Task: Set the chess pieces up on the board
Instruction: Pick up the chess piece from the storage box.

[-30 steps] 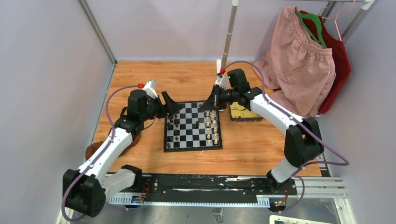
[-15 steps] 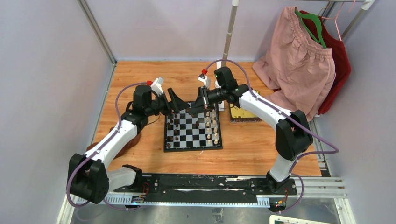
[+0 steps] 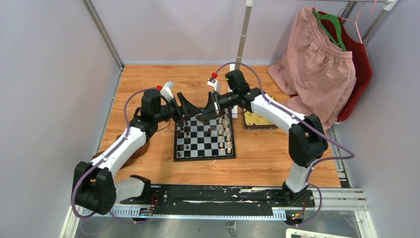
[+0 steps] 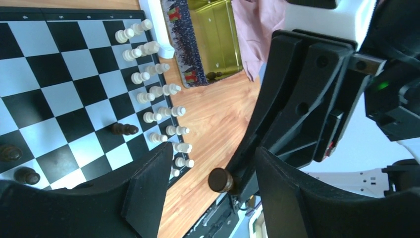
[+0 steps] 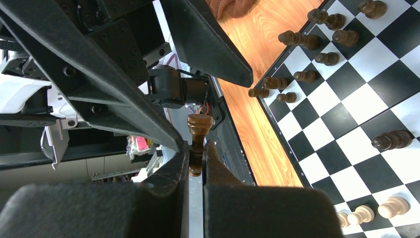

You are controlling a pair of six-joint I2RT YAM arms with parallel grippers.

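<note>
two arms meet over the board

both arms reach in and bend toward each other above the far edge of the board [image 3: 203, 144]. the left gripper [image 3: 190, 110] comes from the board's left side and the right gripper [image 3: 207, 113] from its right side, tip to tip.

the right gripper [image 5: 196, 148] is pinched tight on a brown piece [image 5: 198, 130], gripping its upper part so the round base sticks out past the fingers. the left gripper [image 4: 213, 166] is open wide with nothing in it. its two fingers sit one on each side of the brown piece [image 4: 221, 179], with a gap on both sides.

a gold tin [image 3: 257, 121] sits just right of the board. a small dark thing shows in one corner of the tin [image 4: 218, 39]; i cannot tell what it is.

the white pieces [image 3: 224, 134] stand in two rows along the board's right side. the dark pieces [image 3: 184, 135] sit along its left side. one dark piece [image 5: 391, 140] sits alone, further in on the board.
</note>
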